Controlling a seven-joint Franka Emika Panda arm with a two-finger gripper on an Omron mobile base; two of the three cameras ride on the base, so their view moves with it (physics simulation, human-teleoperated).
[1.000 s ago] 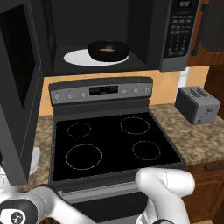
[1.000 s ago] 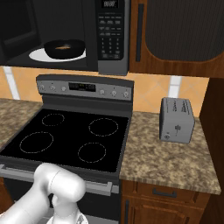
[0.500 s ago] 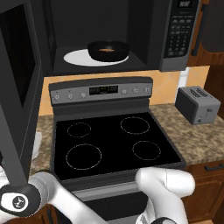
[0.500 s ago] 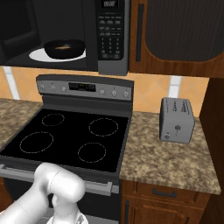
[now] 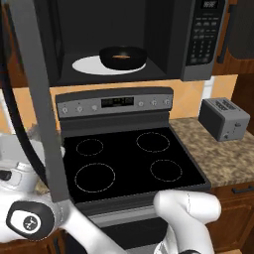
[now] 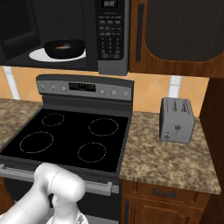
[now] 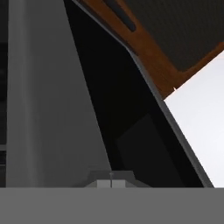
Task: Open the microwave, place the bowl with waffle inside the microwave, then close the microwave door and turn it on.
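The microwave (image 5: 198,39) stands open above the stove, keypad panel (image 6: 111,35) on its right. Inside, the black bowl (image 5: 122,57) rests on the white turntable (image 5: 87,65) with the golden waffle (image 5: 121,56) lying in it; from the right I see the same bowl (image 6: 65,48). The microwave door (image 5: 42,124) hangs out to the left, its grey steel edge slanting across the left base view. My gripper (image 7: 111,183) is right up against the door's grey frame (image 7: 43,109) and dark glass, fingertips together with nothing between them. The arm bends low to the left beside the door.
A black glass-top stove (image 5: 129,158) with several burners sits under the microwave. A grey toaster (image 6: 176,119) stands on the speckled counter (image 6: 166,162) to the right. Brown cabinets (image 6: 175,30) flank the microwave's right side.
The door has swung rightward toward the microwave, its grey edge now crossing more of the left base view. My wrist has risen at the lower left with it.
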